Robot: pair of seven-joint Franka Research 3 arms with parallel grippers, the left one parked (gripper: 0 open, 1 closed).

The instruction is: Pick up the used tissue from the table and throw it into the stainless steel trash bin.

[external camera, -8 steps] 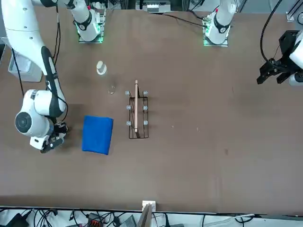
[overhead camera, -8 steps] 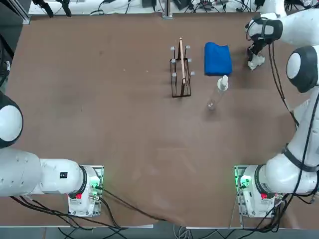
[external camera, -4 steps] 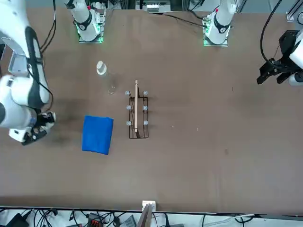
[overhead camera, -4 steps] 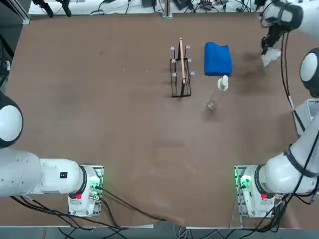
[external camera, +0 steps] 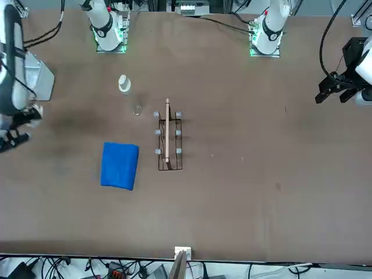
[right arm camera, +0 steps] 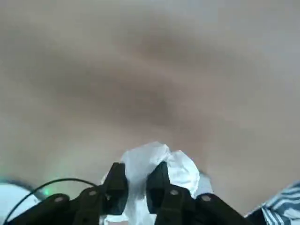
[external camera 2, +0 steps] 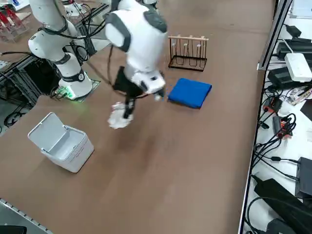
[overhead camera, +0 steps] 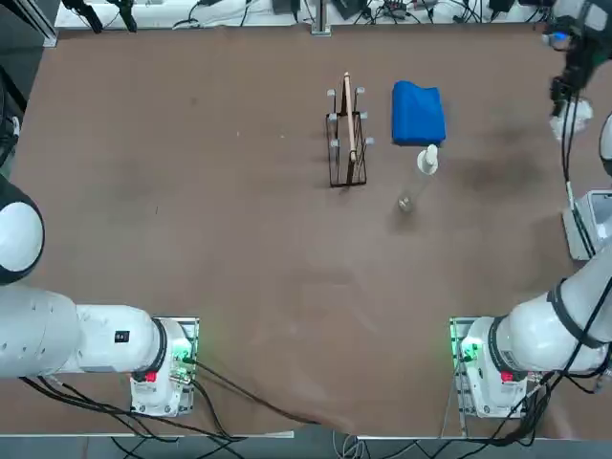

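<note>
Brown and faintly scuffed, the table (external camera 2: 161,161) carries little: a black wire rack (overhead camera: 346,134) near the centre of the overhead view, a folded blue cloth (overhead camera: 418,113) just at its 3 o'clock, and a clear white-capped bottle (overhead camera: 421,172) standing at the cloth's 6 o'clock; cables and gear crowd the bench edge beyond. In the side view the right gripper (external camera 2: 127,109) hangs above bare table, its fingers pinched together on the used tissue (external camera 2: 118,118), which is lifted clear of the surface; the wrist view shows the white wad (right arm camera: 157,164) bulging out past both finger pads (right arm camera: 159,180), so only part of the paper is actually trapped. The stainless steel trash bin (external camera 2: 62,142) stands at about 8 o'clock from the gripper in that view, lid tipped up, near but not yet beneath the load. The chief risk, as I judge it, is that loose paper slips or tears free during a quick swing and lands short on the table; a release made before the gripper is over the opening would miss likewise; the raised lid could catch the descending fingers or deflect the tissue; being so light, the wad might also cling to a pad when released.
</note>
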